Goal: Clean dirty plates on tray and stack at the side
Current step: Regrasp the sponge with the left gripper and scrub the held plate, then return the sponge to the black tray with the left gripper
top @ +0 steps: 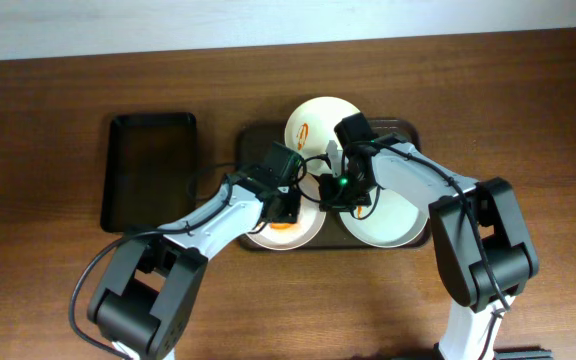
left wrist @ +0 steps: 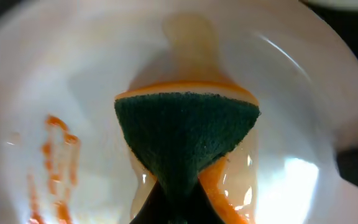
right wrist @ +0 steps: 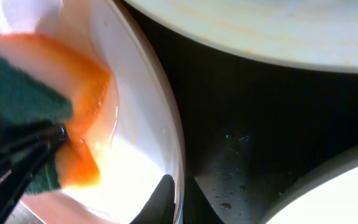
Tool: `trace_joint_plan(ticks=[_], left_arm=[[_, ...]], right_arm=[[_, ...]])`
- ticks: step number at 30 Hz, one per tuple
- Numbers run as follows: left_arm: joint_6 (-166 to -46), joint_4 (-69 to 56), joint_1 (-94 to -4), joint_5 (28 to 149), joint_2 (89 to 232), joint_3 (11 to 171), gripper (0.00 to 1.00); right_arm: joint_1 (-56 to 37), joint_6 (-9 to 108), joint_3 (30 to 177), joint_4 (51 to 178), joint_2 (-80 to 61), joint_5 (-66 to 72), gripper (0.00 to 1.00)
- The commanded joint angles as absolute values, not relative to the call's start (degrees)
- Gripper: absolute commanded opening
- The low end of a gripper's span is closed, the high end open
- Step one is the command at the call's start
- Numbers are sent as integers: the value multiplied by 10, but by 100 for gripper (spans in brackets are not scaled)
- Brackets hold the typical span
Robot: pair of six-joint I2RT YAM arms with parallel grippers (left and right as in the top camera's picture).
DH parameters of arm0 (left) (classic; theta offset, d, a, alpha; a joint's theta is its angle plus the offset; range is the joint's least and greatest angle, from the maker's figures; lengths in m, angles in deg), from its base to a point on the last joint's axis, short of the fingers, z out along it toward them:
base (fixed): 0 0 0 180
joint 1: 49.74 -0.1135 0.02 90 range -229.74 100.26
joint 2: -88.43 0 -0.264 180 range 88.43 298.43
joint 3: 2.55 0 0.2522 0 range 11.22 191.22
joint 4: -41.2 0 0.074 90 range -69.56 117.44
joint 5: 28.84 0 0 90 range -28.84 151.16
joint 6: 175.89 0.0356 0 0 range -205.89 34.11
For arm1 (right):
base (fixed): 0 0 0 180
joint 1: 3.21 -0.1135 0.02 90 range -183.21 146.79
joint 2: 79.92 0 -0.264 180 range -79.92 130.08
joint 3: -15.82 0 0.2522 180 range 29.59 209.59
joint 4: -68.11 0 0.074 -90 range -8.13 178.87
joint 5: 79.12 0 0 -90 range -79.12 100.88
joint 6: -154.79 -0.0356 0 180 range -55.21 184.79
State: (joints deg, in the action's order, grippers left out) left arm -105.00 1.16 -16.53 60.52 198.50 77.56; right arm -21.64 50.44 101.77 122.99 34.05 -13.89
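The dark brown tray holds three white plates. The far plate has an orange-red smear. The near-left plate fills the left wrist view, with an orange-red smear on its left side. My left gripper is shut on a green and orange sponge pressed onto this plate. My right gripper is shut on that plate's rim, one finger inside and one outside. The near-right plate has an orange smear.
A smaller black tray lies on the brown table to the left of the brown tray. The wet tray floor shows between the plates. Both arms cross over the tray's front half.
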Motion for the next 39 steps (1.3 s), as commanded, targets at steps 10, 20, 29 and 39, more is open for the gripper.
trace_joint_plan(ticks=[10,20,29,39], left_arm=[[-1078,-48,-176,287,2039,764,0],[-1122,-169,-173,632,2007,872,0],[-1122,-142,-172,531,2054,807,0],[-1122,-169,-171,174,2058,806,0]], right_arm=[[-215,511,1015,1232,348,-140,9],[-215,510,1015,1232,348,-140,9],[-215,510,1015,1233,348,-140,8],[-215,511,1015,1236,348,-139,9]])
